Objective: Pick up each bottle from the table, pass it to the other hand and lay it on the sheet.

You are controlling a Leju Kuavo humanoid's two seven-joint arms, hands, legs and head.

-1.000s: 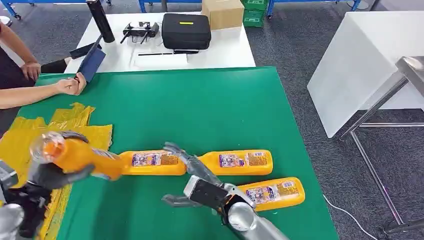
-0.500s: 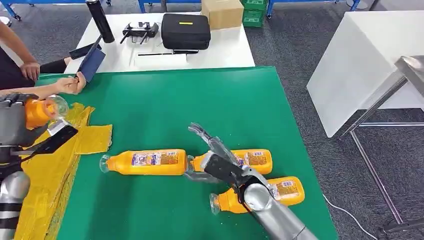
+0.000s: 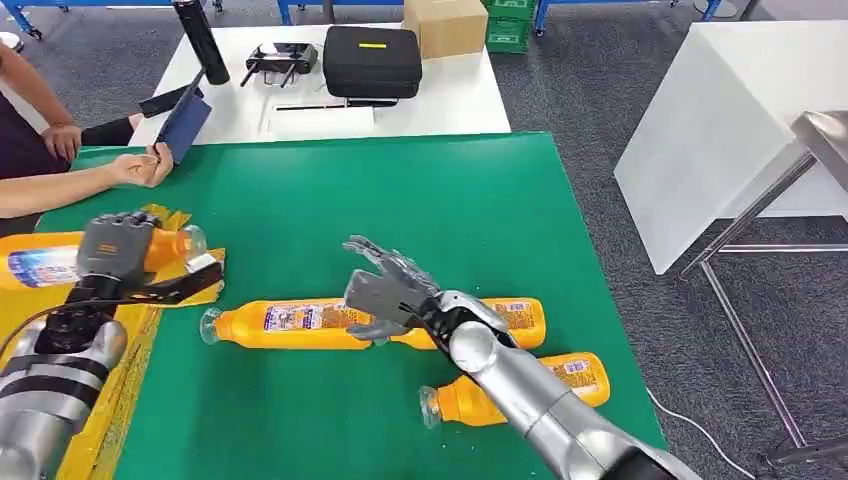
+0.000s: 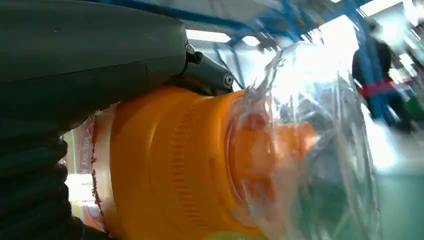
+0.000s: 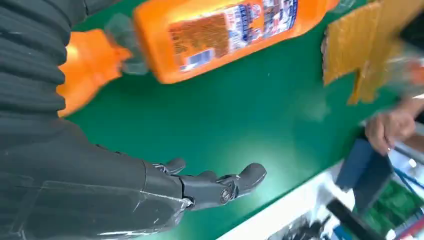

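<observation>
My left hand (image 3: 115, 250) grips an orange bottle (image 3: 40, 262) held level well above the yellow sheet (image 3: 125, 335) at the table's left edge, its clear cap (image 3: 191, 240) pointing right. Up close in the left wrist view, that bottle (image 4: 165, 165) and its cap (image 4: 310, 140) sit right in front of my left hand (image 4: 90, 55). Three more orange bottles lie on the green table: one in the middle (image 3: 290, 325), one (image 3: 515, 318) partly behind my right arm, one (image 3: 530, 388) nearest me. My right hand (image 3: 385, 290) hovers open over the middle bottle (image 5: 230, 35), fingers (image 5: 220, 186) spread.
A person's hands (image 3: 140, 170) rest at the table's far left corner beside a dark blue tablet (image 3: 185, 120). Behind the green table (image 3: 400, 210) stands a white table with a black case (image 3: 372, 60), a box (image 3: 445, 25) and a black bottle (image 3: 200, 40). Another white table (image 3: 720, 130) stands right.
My left hand has turned its bottle from raised to lying level and lowered it over the sheet. My right hand has moved left, above the bottles on the table, still empty.
</observation>
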